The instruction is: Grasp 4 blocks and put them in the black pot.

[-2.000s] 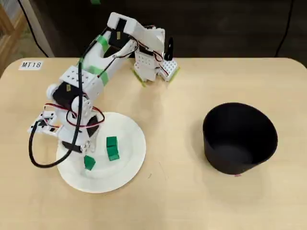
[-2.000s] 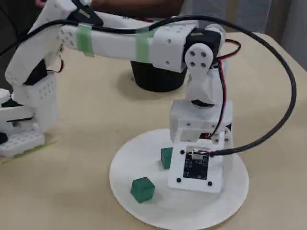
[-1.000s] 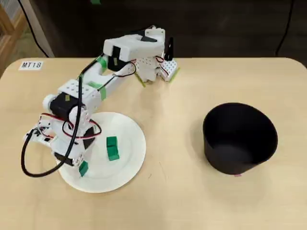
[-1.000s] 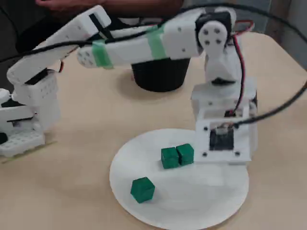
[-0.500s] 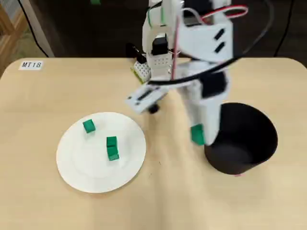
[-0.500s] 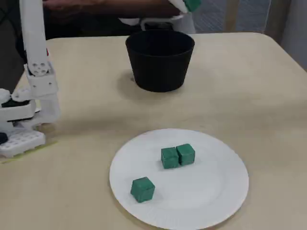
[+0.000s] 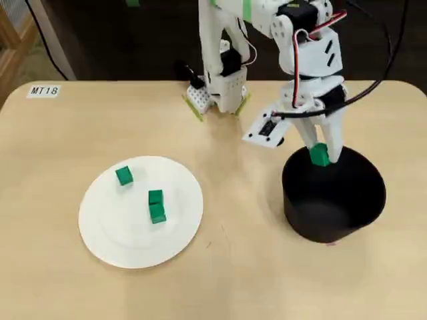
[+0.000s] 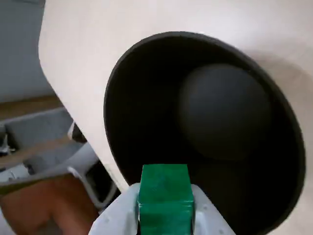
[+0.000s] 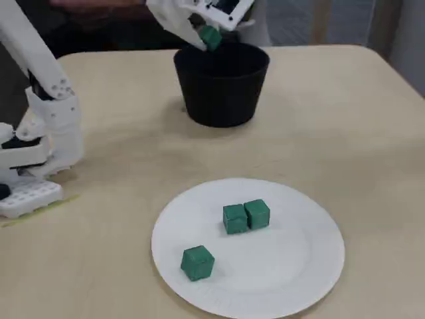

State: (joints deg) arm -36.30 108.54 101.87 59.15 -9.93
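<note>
My gripper [image 7: 320, 155] [image 9: 210, 37] [image 8: 165, 205] is shut on one green block [image 7: 319, 155] [image 9: 211, 36] [image 8: 164, 194]. It hangs over the far rim of the black pot [image 7: 333, 193] [image 9: 222, 85] [image 8: 205, 127]; the wrist view looks straight down into the pot, where no other block shows. Three more green blocks lie on the white plate [image 7: 140, 211] [image 9: 248, 249]: one apart [image 7: 123, 176] [image 9: 197, 262] and two touching side by side [image 7: 156, 206] [image 9: 246, 216].
The arm's white base [image 7: 217, 90] [image 9: 33, 166] stands at the table's back edge in the overhead view. A label reading MT18 [image 7: 44, 90] is stuck near the far left corner. Bare tabletop [image 7: 233, 267] lies between plate and pot.
The arm has swung from the plate across the table, carrying one block from above the table beside the pot to above the pot's rim. Three blocks remain on the plate, unmoved.
</note>
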